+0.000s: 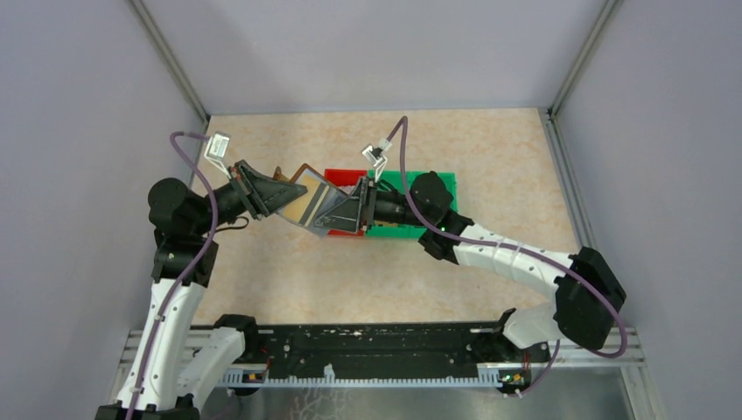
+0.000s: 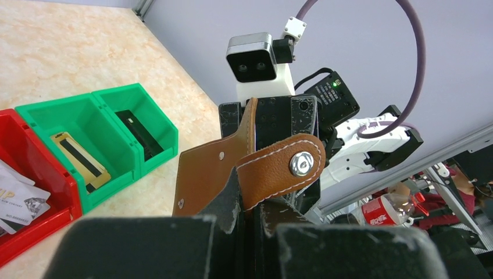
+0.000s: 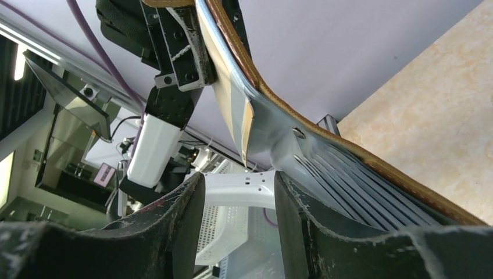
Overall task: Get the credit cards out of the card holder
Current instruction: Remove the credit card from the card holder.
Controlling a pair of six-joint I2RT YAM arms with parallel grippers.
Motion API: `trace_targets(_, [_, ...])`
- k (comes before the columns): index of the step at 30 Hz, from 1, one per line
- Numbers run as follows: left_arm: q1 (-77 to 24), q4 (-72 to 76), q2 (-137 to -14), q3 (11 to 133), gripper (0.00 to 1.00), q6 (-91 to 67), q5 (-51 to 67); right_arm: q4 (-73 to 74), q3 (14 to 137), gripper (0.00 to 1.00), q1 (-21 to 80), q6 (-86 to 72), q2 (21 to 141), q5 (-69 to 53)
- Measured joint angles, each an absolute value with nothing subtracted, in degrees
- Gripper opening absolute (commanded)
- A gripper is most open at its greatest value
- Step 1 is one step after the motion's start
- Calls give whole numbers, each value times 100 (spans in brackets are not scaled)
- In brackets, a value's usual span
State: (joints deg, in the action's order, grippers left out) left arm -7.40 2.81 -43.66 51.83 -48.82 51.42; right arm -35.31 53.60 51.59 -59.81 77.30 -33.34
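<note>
The brown leather card holder [image 1: 308, 203] hangs open in the air between my two grippers. My left gripper [image 1: 261, 194] is shut on its left flap. In the left wrist view the snap tab [image 2: 281, 168] curls over my closed left gripper [image 2: 256, 212]. My right gripper [image 3: 238, 183] is open at the holder's right side [image 1: 352, 210], with nothing between its fingers. The pale grey-blue pockets [image 3: 331, 168] lie against its right finger [image 3: 299, 215]. The edge of a gold credit card [image 3: 246, 131] sticks out of a pocket just above the gap. That gold card also shows in the top view [image 1: 300, 203].
A green bin [image 2: 154, 157] on the table holds a gold card with a dark stripe [image 2: 78, 158] and a dark card [image 2: 136, 135] in separate compartments. A red bin [image 2: 43, 174] beside it holds whitish printed cards [image 2: 17, 197]. Both bins sit under the right arm [image 1: 411, 229].
</note>
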Motion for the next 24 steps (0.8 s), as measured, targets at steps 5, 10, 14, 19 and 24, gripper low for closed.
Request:
trace_targets(5, [-740, 290, -4364, 5183, 0, -4932, 5142, -3767, 5360, 46, 5159, -6082, 7754, -3323])
trace_targets(10, [-740, 290, -4331, 5183, 0, -4950, 5140, -4534, 5363, 42, 5159, -6462, 8003, -3321])
trace_targets(14, [-740, 290, -4327, 5183, 0, -4954, 5137, -5026, 5360, 34, 5159, -6742, 8167, -3306])
trace_targets(19, [-740, 325, -4300, 5196, 0, -4995, 5124, -5516, 5264, 7, 5157, -6993, 8291, -3260])
trace_targets(24, [-749, 340, -4292, 5227, 18, -5022, 5129, -5808, 5070, 0, 5159, -7122, 8315, -3039])
